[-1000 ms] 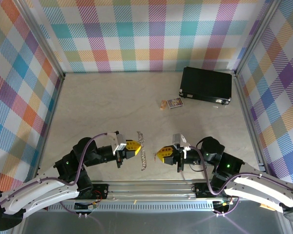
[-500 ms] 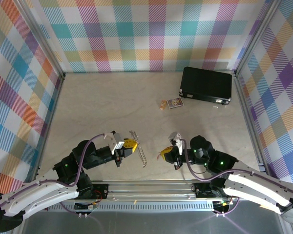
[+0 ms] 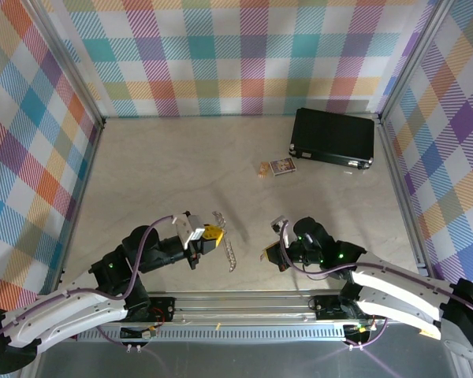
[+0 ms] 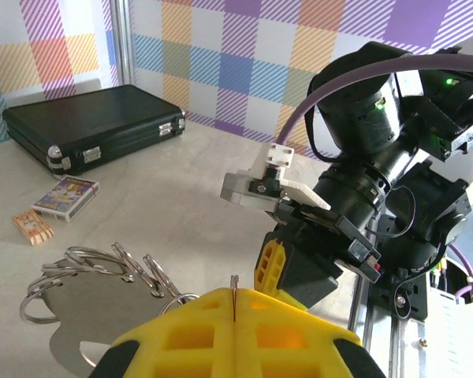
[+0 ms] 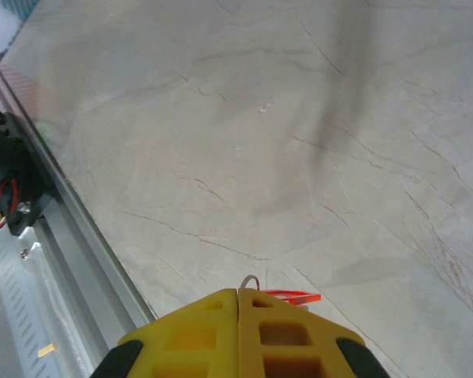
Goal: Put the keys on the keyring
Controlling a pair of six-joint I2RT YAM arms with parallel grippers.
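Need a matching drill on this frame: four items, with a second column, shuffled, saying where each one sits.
Items
1. black rectangular case
2. small printed card
3. silver-grey oval metal keyring
4. small red-headed key

Places
A. pinched in the shut left gripper
B. far right, farthest back of the four
C. red sliver just past the shut right gripper
D. lying flat, a little left of the case and nearer, apart from it

Pairs: 1-B, 2-D, 3-A, 4-C
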